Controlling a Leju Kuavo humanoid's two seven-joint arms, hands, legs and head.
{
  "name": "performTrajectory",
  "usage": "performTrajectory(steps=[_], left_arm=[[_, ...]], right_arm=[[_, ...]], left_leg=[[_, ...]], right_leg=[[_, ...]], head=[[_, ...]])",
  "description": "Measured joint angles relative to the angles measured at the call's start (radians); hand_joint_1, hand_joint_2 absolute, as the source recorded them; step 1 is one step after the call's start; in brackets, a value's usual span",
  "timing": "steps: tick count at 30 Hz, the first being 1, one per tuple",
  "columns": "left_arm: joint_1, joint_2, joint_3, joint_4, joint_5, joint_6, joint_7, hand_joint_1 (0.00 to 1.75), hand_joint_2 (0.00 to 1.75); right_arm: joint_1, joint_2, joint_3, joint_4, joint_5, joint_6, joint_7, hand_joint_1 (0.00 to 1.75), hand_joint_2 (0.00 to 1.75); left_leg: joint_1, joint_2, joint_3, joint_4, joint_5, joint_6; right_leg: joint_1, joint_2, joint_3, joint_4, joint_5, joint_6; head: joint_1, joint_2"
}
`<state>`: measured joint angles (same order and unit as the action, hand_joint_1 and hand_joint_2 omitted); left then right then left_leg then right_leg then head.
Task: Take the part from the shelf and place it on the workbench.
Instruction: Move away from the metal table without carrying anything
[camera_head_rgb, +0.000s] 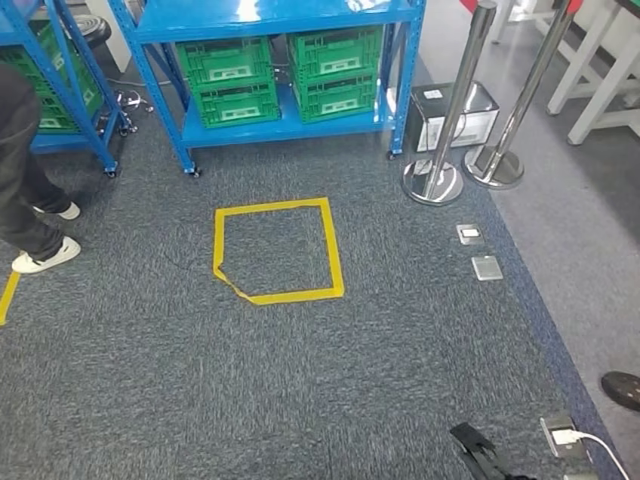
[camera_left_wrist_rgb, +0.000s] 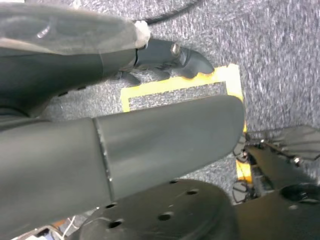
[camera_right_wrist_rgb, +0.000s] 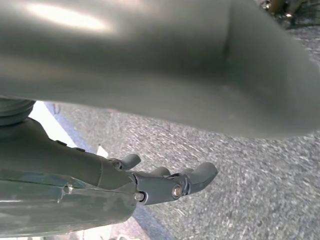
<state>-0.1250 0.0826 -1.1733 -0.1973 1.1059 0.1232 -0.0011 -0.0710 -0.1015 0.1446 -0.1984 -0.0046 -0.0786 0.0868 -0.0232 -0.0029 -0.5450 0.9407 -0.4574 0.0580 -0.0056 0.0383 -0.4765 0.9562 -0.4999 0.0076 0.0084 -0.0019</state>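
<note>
Blue shelf far ahead, left hand and right hand empty, fingers apart, over carpet.

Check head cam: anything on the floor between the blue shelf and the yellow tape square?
Nothing: in the head view only bare grey carpet lies between the blue shelf with its green crates and the yellow tape square.

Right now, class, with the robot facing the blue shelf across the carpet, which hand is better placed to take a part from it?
Neither clearly: left hand and right hand both hang empty over the grey carpet, far from the blue metal shelf with green plastic crates. It should probably walk closer first.
</note>
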Motion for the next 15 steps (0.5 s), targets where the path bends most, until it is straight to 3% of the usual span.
performTrajectory(steps=[2,4,6,7,8,9,10,11,12,13,15], left_arm=[[-0.001,-0.003,0.0,0.0,0.0,0.0,0.0,0.0,0.0],[0.001,-0.005,0.0,0.0,0.0,0.0,0.0,0.0,0.0],[0.003,-0.006,0.0,0.0,0.0,0.0,0.0,0.0,0.0],[0.003,-0.006,0.0,0.0,0.0,0.0,0.0,0.0,0.0],[0.004,-0.007,0.0,0.0,0.0,0.0,0.0,0.0,0.0],[0.006,-0.008,0.0,0.0,0.0,0.0,0.0,0.0,0.0],[0.007,-0.009,0.0,0.0,-0.001,0.0,0.0,0.0,0.0],[0.008,-0.01,0.0,0.0,-0.001,0.0,0.0,0.0,0.0],[0.008,-0.011,0.0,0.0,-0.002,0.0,0.0,0.0,0.0],[0.007,-0.01,0.0,0.0,-0.002,0.0,-0.001,0.0,0.0],[0.004,-0.009,0.0,0.0,-0.002,0.0,-0.001,0.0,0.0]], right_arm=[[0.001,-0.001,0.0,0.0,0.0,0.001,0.0,0.0,0.0],[0.001,-0.001,0.001,0.0,0.0,0.002,-0.001,0.0,0.0],[0.0,-0.002,0.001,0.0,0.0,0.001,-0.001,0.0,0.0],[0.001,-0.002,0.001,0.0,0.0,0.001,0.0,0.0,0.0],[0.002,-0.003,0.001,0.0,0.0,0.001,0.0,0.0,0.0],[0.004,-0.003,0.001,0.001,0.0,0.001,0.0,0.0,0.0],[0.005,-0.003,0.001,0.001,0.0,0.001,0.0,0.0,0.0],[0.006,-0.003,0.001,0.001,0.0,0.001,-0.001,0.0,0.0],[0.006,-0.003,0.0,0.002,0.0,0.001,-0.001,0.0,0.0],[0.006,-0.003,0.0,0.003,0.0,0.001,-0.001,0.0,0.0],[0.005,-0.003,0.0,0.005,0.0,0.002,-0.001,0.0,0.0]], left_leg=[[0.003,0.003,0.018,-0.023,0.005,0.002],[0.009,0.006,0.037,-0.035,0.011,0.004],[0.01,0.008,0.046,-0.036,0.008,0.003],[0.011,0.009,0.049,-0.035,0.004,0.002],[0.013,0.009,0.054,-0.035,-0.001,-0.001],[0.015,0.009,0.06,-0.034,-0.007,-0.005],[0.018,0.009,0.069,-0.033,-0.014,-0.01],[0.021,0.009,0.077,-0.031,-0.022,-0.016],[0.023,0.01,0.085,-0.028,-0.03,-0.023],[0.023,0.01,0.089,-0.024,-0.038,-0.03],[0.021,0.012,0.094,-0.018,-0.047,-0.044]], right_leg=[[-0.001,-0.003,0.009,0.004,0.006,0.01],[-0.002,-0.016,-0.011,0.058,-0.029,0.019],[-0.006,-0.025,-0.076,0.184,-0.094,0.029],[-0.008,-0.026,-0.112,0.244,-0.116,0.033],[-0.011,-0.027,-0.138,0.278,-0.121,0.037],[-0.014,-0.028,-0.146,0.273,-0.104,0.041],[-0.018,-0.03,-0.135,0.229,-0.065,0.046],[-0.022,-0.033,-0.113,0.159,-0.017,0.051],[-0.023,-0.038,-0.095,0.094,0.013,0.055],[-0.023,-0.043,-0.081,0.046,0.024,0.051],[-0.018,-0.047,-0.077,0.019,0.015,0.029]], head=[[0.0,0.0],[0.004,0.0],[0.009,0.0],[0.012,0.0],[0.014,0.0],[0.017,0.0],[0.02,0.0],[0.024,0.0],[0.027,0.0],[0.03,0.0],[0.032,0.0]])
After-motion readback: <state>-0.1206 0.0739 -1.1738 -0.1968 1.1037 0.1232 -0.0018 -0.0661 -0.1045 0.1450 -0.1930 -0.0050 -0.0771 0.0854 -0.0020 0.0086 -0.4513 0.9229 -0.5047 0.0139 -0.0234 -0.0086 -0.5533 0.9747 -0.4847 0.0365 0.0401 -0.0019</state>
